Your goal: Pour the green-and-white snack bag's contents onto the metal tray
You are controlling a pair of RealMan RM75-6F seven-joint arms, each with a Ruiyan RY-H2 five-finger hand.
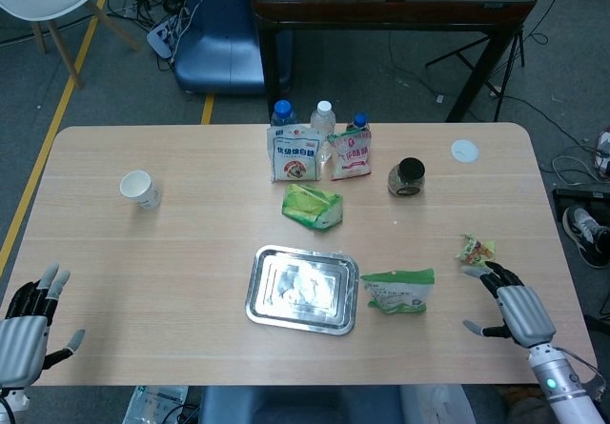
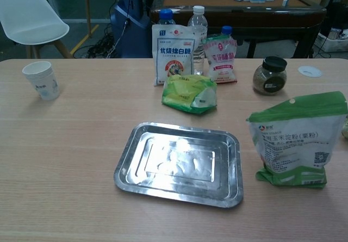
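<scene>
The metal tray [image 1: 265,295] [image 2: 130,166] lies flat at the table's near centre. Just right of it a green-and-white bag [image 1: 398,291] [image 2: 296,138] stands upright. A crumpled light-green snack bag [image 1: 313,206] [image 2: 190,93] lies behind the tray. My right hand [image 1: 515,310] hovers at the near right of the table, fingers spread, holding nothing, well right of the standing bag. At the near left corner my left hand [image 1: 27,324] is open and empty too. The chest view shows neither hand.
A small green packet [image 1: 476,250] lies just ahead of my right hand. At the back stand a white-and-blue bag [image 1: 294,154], a pink-and-white bag [image 1: 350,152], bottles [image 1: 323,118] and a dark-lidded jar [image 1: 408,178]. A paper cup [image 1: 139,190] sits far left, a white lid [image 1: 464,151] far right.
</scene>
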